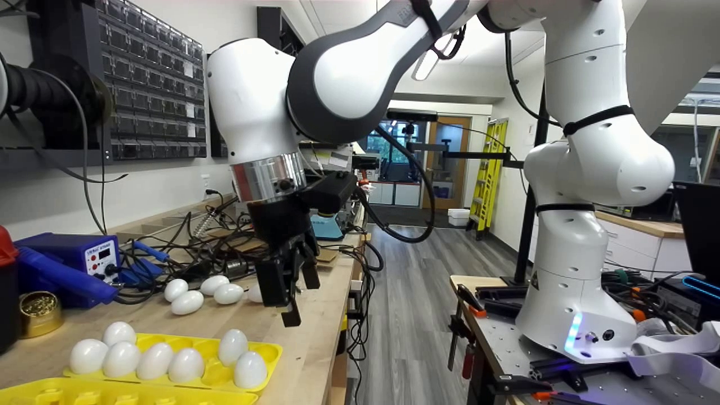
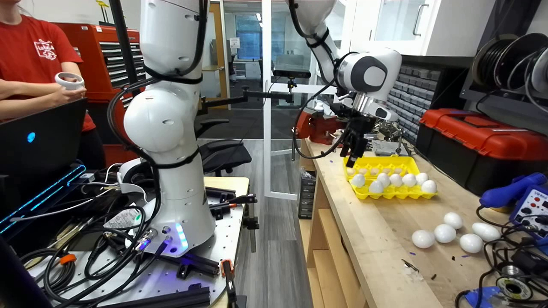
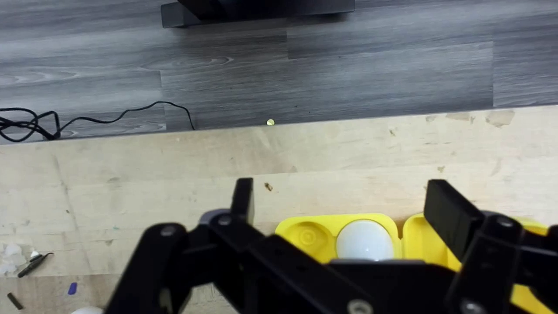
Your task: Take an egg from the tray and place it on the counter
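Seven white eggs point(image 2: 396, 180) sit in the yellow tray point(image 2: 361, 193), to the right of the middle of the frame in an exterior view. The tray is on the light wood counter point(image 2: 381, 231). Five more eggs point(image 2: 445, 233) lie bunched on the wood, at the lower right. The black gripper point(image 3: 342, 203) hangs above the counter near the tray, with its jaws wide apart. In the wrist view, one egg point(image 3: 365, 239) in its cup shows low in the frame, through the gap between the fingers point(image 3: 451, 218). In an exterior view, a red and black toolbox point(image 2: 483, 145) is at the right, with a blue box with knobs point(image 2: 537, 209) below it. A person in a red shirt point(image 2: 43, 64) at the upper left holds a white ring-shaped thing point(image 2: 69, 80).
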You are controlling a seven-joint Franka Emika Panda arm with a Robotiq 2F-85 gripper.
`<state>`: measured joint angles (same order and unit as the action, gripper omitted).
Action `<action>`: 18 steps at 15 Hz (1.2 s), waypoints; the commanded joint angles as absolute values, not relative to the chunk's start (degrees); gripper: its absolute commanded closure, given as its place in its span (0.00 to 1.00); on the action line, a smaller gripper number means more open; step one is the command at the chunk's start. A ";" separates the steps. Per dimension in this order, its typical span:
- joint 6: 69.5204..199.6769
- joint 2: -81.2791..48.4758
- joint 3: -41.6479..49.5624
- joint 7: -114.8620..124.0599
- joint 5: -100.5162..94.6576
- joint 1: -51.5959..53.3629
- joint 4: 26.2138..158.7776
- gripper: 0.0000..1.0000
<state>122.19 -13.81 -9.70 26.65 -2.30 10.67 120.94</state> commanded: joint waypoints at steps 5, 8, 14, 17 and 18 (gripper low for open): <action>127.96 -19.88 -7.43 31.17 -3.82 14.39 117.87 0.00; 130.48 -21.64 -6.59 31.88 -4.11 15.56 117.16 0.00; 134.14 -24.69 -5.05 31.29 -3.94 16.40 115.18 0.00; 135.25 -26.15 -4.11 31.13 -3.80 16.33 114.02 0.00; 135.38 -26.51 -3.84 31.10 -3.72 16.36 113.75 0.00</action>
